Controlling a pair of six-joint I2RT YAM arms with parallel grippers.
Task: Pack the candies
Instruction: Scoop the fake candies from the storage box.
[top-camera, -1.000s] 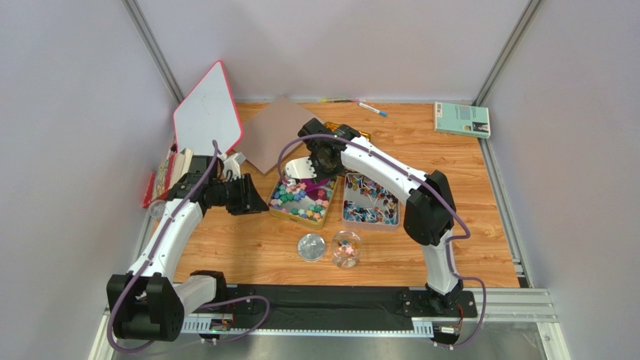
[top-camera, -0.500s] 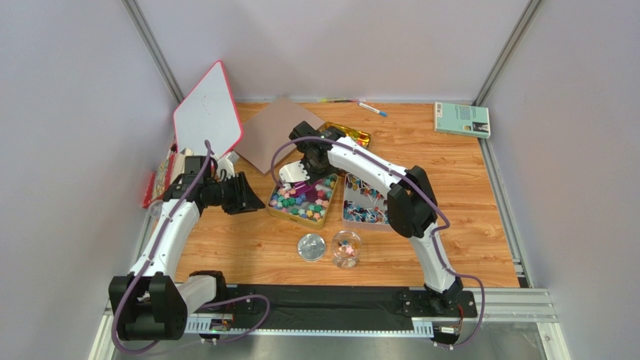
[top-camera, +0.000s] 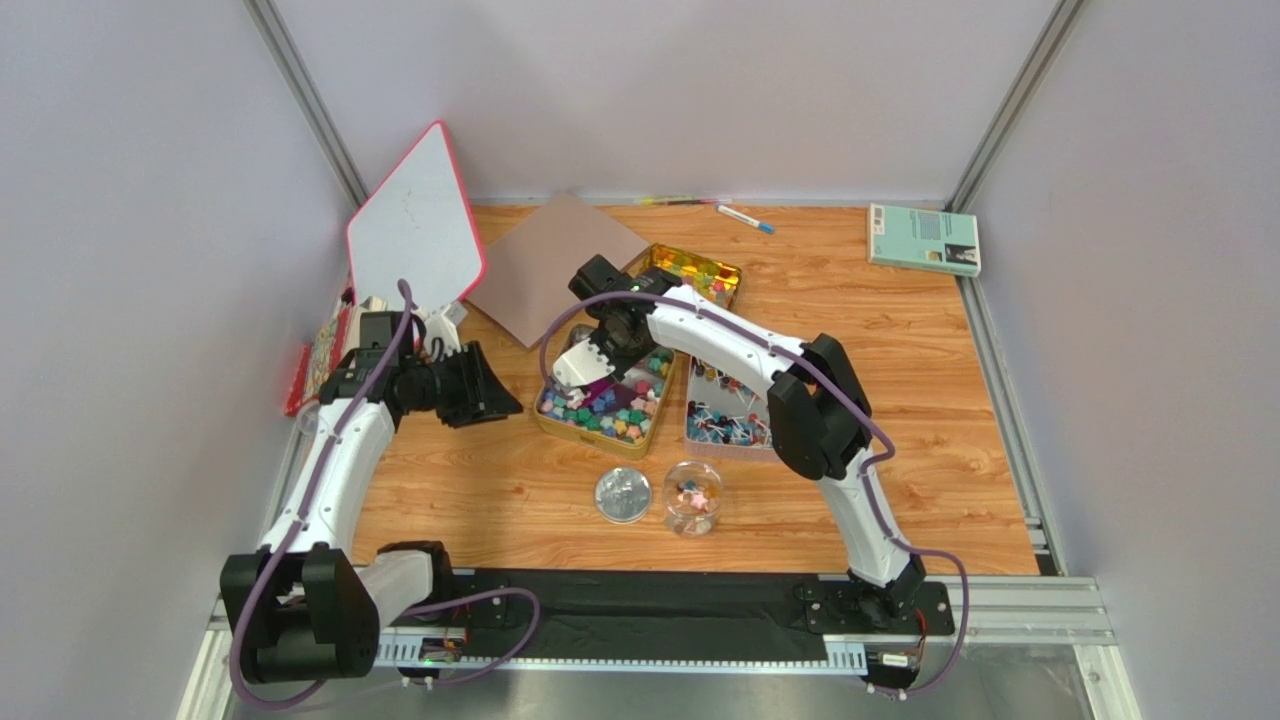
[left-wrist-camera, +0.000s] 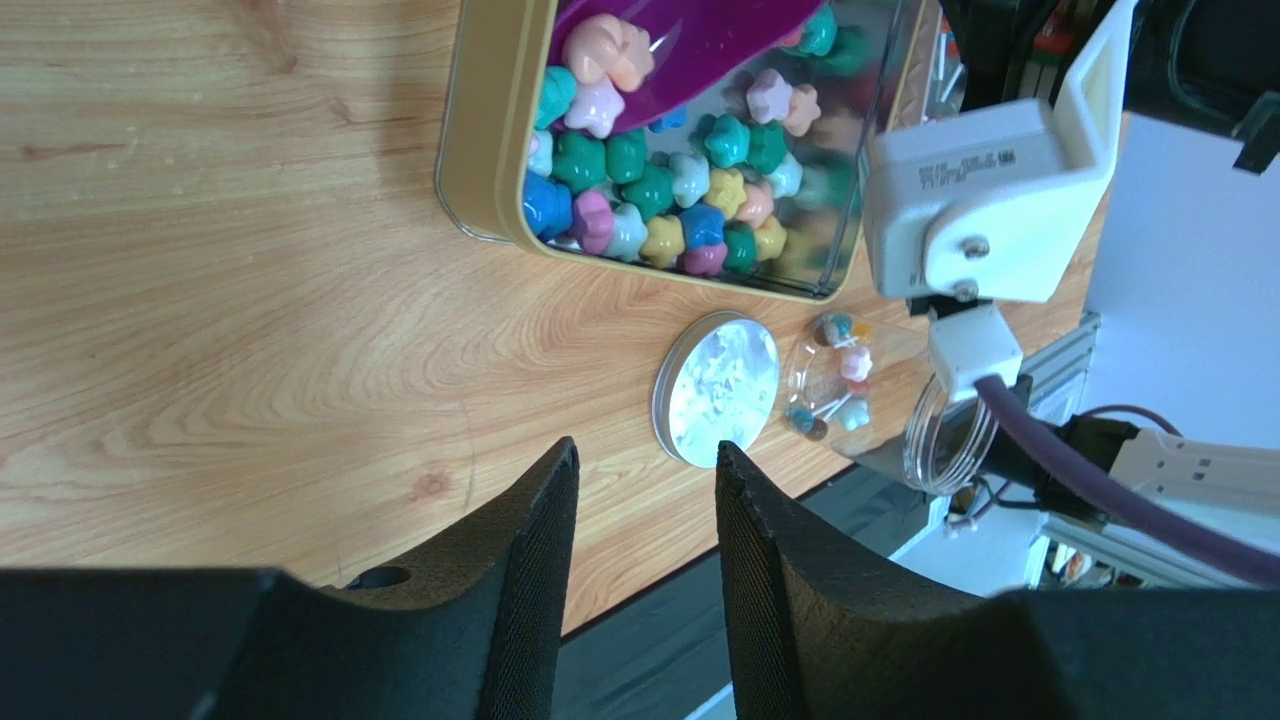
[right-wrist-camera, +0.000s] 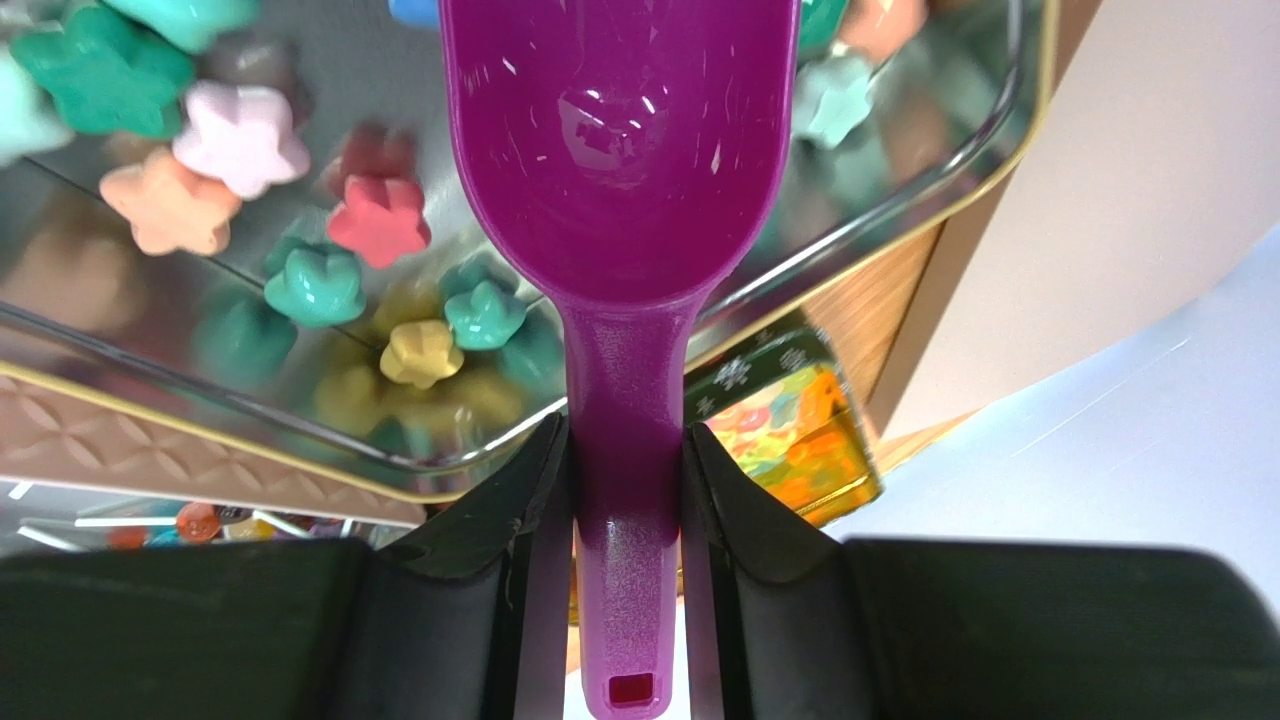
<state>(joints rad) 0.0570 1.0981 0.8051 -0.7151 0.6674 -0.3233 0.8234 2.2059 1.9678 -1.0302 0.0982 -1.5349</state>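
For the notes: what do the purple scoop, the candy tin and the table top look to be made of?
Purple scoop: looks like moulded plastic, glossy, with fine scratches and sharp highlights.
Candy tin: probably thin metal, gold outside, mirror-bright inside; candies reflect in its walls.
Table top: wood-grain surface, satin; solid wood or laminate cannot be told.
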